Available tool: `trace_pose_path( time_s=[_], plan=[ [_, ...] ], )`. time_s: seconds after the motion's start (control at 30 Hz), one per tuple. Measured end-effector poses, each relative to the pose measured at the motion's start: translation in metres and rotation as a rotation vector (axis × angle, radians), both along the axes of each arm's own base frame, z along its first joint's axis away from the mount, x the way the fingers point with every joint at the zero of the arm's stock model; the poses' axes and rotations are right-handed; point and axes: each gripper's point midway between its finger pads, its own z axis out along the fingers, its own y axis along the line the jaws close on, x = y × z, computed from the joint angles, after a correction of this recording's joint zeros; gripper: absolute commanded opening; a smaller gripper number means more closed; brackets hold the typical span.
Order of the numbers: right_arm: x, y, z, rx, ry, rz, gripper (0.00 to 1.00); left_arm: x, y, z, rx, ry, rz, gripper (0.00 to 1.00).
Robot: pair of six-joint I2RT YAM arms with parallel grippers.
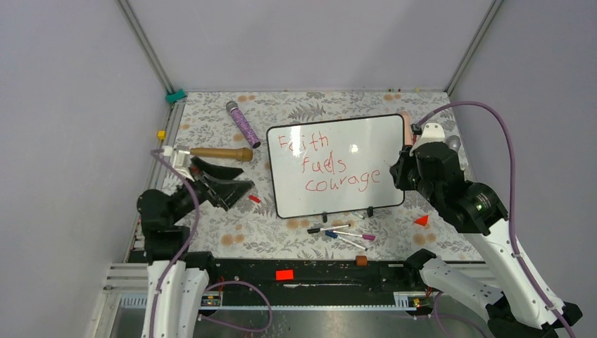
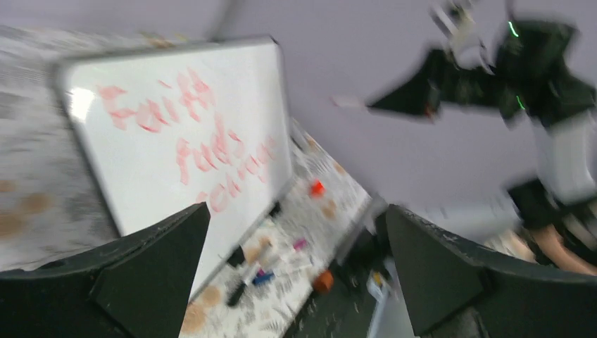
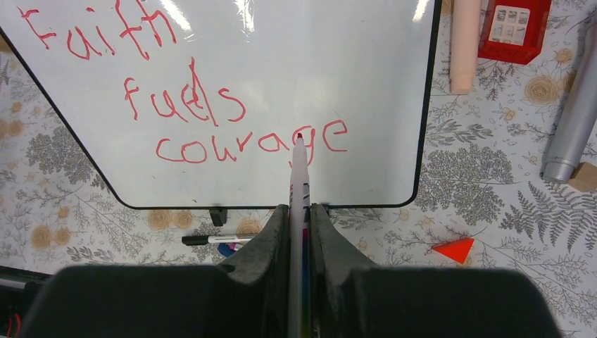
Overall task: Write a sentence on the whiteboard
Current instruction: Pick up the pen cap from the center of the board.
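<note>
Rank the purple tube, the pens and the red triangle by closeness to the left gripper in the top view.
1. The purple tube, just beyond the left gripper, toward the back wall.
2. The pens, in front of the whiteboard.
3. The red triangle, far on the right side.

A tabletop [image 1: 211, 121] covered in a grey fern-and-flower print is enclosed by plain pale walls [image 1: 303, 42]. Metal posts [image 1: 146, 48] are seen at its back corners.

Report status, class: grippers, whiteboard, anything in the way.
Left gripper open, empty. Right gripper shut on red marker. Whiteboard reads Faith fuels courage. Loose pens lie by its feet.
</note>
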Motion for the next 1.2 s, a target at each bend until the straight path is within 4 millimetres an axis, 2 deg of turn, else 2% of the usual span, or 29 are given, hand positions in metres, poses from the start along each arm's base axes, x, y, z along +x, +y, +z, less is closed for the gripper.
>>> trace_pose_path(
  time_s=[0.07,0.13,0.2,0.23,0.27,0.33,0.4,0.47,0.53,0.6,0.8,0.9,0.93,1.1,1.2],
  plan=[
    [-0.001,0.0,0.001,0.003,-0.003,0.001,0.0,0.014,0.016,0.022,0.035,0.023,0.204,0.99],
    [-0.002,-0.001,0.002,0.007,-0.009,0.001,0.0,0.016,0.037,0.033,0.069,0.019,0.403,0.99],
    [-0.003,-0.002,0.004,0.011,-0.015,0.001,0.0,0.009,0.067,0.035,0.09,0.022,0.622,0.99],
    [-0.003,-0.002,0.005,0.013,-0.018,0.001,0.0,0.006,0.089,0.031,0.096,0.058,0.768,0.99],
    [-0.004,-0.002,0.005,0.014,-0.02,0.002,0.0,0.007,0.093,0.029,0.099,0.069,0.795,0.99],
    [-0.004,-0.002,0.006,0.016,-0.022,0.003,0.0,0.014,0.12,0.007,0.116,0.202,0.953,0.99],
    [-0.005,-0.002,0.007,0.021,-0.026,0.005,0.0,0.021,0.145,-0.032,0.176,0.394,1.092,0.98],
    [-0.005,-0.002,0.008,0.024,-0.029,0.007,0.0,0.024,0.154,-0.065,0.244,0.528,1.132,0.99],
    [-0.006,-0.002,0.008,0.027,-0.033,0.007,0.0,0.02,0.157,-0.091,0.284,0.654,1.151,0.99],
    [-0.006,-0.002,0.009,0.029,-0.036,0.007,0.0,0.014,0.159,-0.103,0.285,0.728,1.171,0.99],
    [-0.006,-0.002,0.013,0.04,-0.052,0.008,0.0,0.006,0.157,-0.11,0.185,0.77,1.2,0.99],
    [-0.006,-0.002,0.015,0.045,-0.06,0.008,0.0,0.014,0.15,-0.124,0.161,0.798,1.165,0.99],
    [-0.006,-0.002,0.015,0.046,-0.063,0.008,0.0,0.02,0.143,-0.13,0.147,0.806,1.12,0.99],
    [-0.006,-0.001,0.017,0.052,-0.066,0.014,0.0,0.039,0.106,-0.19,0.076,0.984,0.926,0.99],
    [-0.007,0.001,0.021,0.069,-0.086,0.023,0.0,0.038,0.097,-0.218,0.028,1.085,0.9,0.96]
  ],
)
